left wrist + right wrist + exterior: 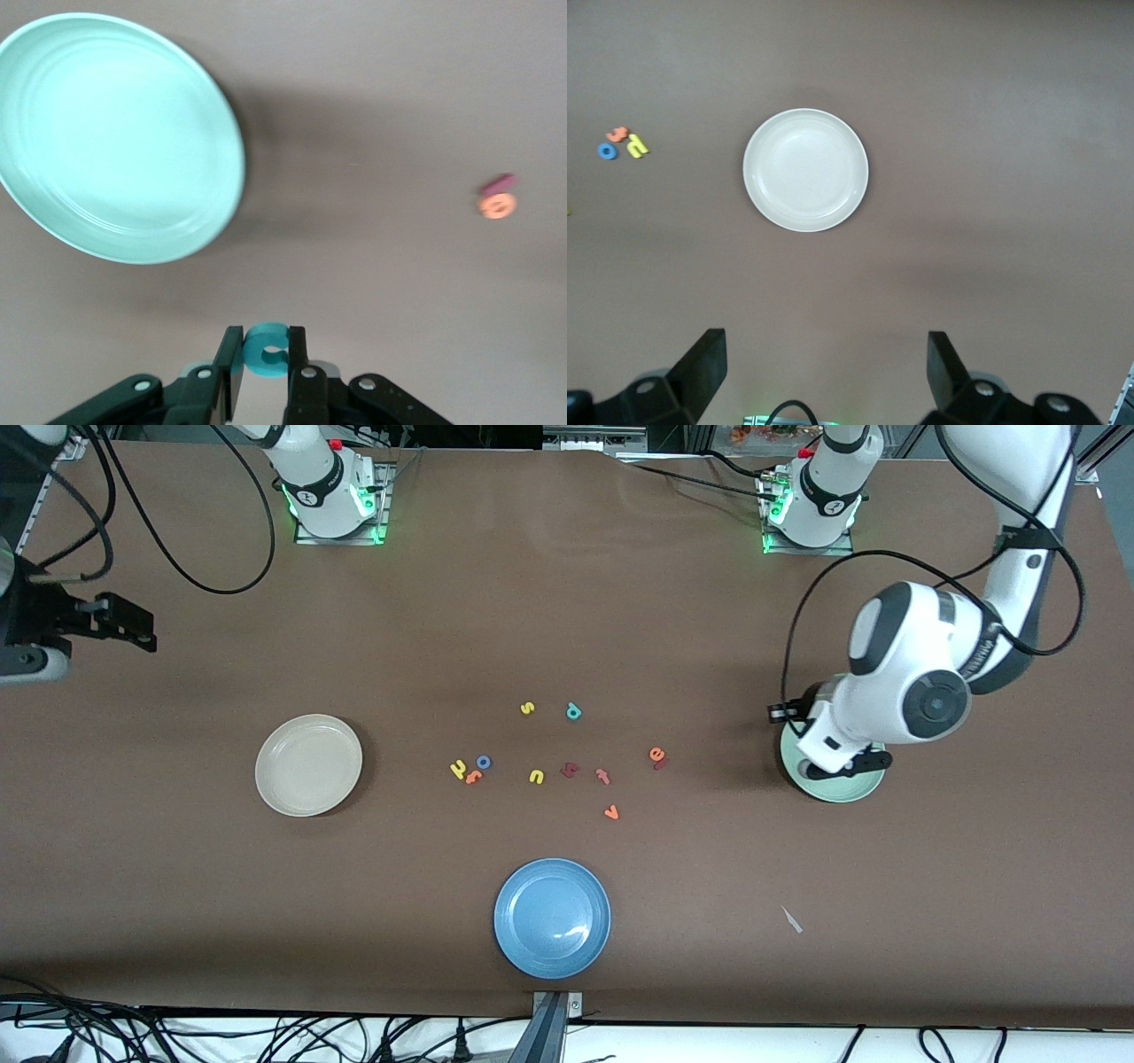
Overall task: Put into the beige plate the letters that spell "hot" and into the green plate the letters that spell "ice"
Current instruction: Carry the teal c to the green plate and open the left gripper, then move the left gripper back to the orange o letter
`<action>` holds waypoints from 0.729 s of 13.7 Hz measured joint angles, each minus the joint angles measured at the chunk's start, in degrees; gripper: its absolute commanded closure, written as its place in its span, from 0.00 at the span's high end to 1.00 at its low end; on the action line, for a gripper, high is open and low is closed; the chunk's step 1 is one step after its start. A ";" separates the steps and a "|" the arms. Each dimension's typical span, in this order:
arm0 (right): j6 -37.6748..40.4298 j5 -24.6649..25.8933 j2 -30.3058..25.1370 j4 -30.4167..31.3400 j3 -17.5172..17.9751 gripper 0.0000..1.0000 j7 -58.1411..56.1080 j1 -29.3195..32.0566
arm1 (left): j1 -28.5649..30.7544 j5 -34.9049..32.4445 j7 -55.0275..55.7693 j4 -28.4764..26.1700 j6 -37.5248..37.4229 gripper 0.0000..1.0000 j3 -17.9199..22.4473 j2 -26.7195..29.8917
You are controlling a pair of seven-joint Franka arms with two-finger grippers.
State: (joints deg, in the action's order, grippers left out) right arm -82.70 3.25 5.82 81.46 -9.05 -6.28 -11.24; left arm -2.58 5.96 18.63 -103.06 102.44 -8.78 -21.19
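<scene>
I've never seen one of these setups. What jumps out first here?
The left claw is pinching a teal c in the air beside the green plate. A scatter of small foam letters lies mid-table, farther from the camera than a blue plate. The right claw hangs open above the empty beige plate.

The green plate [115,133] and blue plate [552,918] look smooth and glossy on the matt brown table [567,620].

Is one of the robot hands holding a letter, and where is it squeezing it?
Yes. The left gripper, up beside the green plate, pinches the teal c by its two outer sides. The right gripper is open and holds nothing.
</scene>
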 measured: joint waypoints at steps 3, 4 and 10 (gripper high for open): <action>0.96 -1.50 -1.21 -0.08 -1.72 1.00 -0.20 -0.23 | 2.93 -4.04 -4.00 -1.60 0.23 0.00 0.03 -3.90; 0.96 -1.85 -1.10 -0.05 -2.52 1.00 -0.71 -0.15 | 3.24 -4.90 -4.48 -1.77 0.50 0.00 0.00 -5.60; 0.96 -3.06 -0.52 0.16 -2.97 1.00 -0.88 -0.27 | 4.38 -5.37 -5.66 -1.77 2.87 0.56 -0.04 -10.60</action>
State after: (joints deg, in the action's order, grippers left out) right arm -81.74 0.19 5.30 81.61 -12.03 -7.17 -11.51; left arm 1.80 0.59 12.97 -104.83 105.31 -8.82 -31.79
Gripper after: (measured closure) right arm 0.000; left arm 0.784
